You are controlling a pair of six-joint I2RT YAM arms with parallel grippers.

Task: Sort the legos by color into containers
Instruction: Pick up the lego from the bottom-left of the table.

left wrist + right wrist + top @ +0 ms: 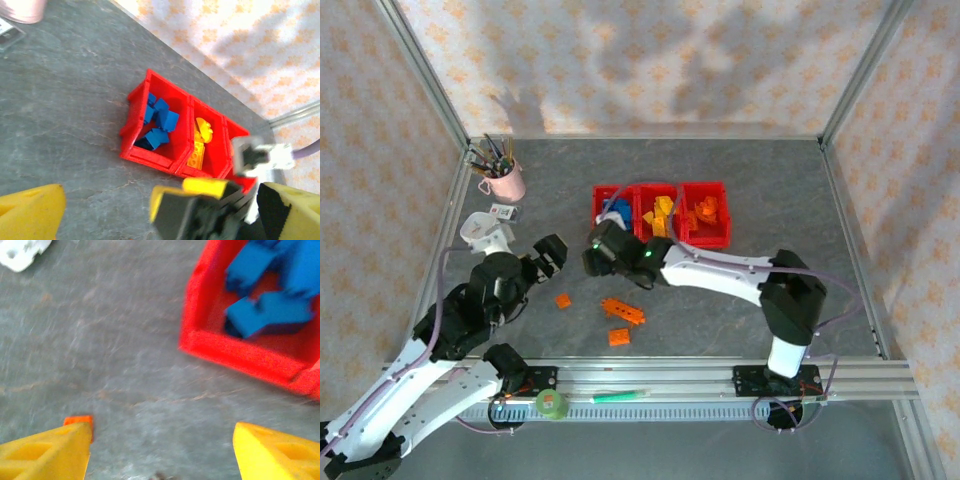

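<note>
Three joined red containers (660, 190) stand mid-table: blue legos (615, 210) in the left one, yellow legos (660, 215) in the middle, orange legos (708, 212) in the right. Loose orange legos (623, 311) lie in front, with one (562, 300) further left. My right gripper (602, 250) hovers just before the blue bin (240, 352), open and empty (160, 450); an orange brick (77, 420) peeks past its left finger. My left gripper (552, 254) is open (162, 217) and faces the containers (150, 155), with the right arm's gripper head in front of it.
A pink cup of pens (503, 180) stands at the back left, with a small card (505, 212) and a white object (485, 230) near it. A green tape roll (552, 403) and a green pen (620, 396) lie on the front rail. Walls enclose the table.
</note>
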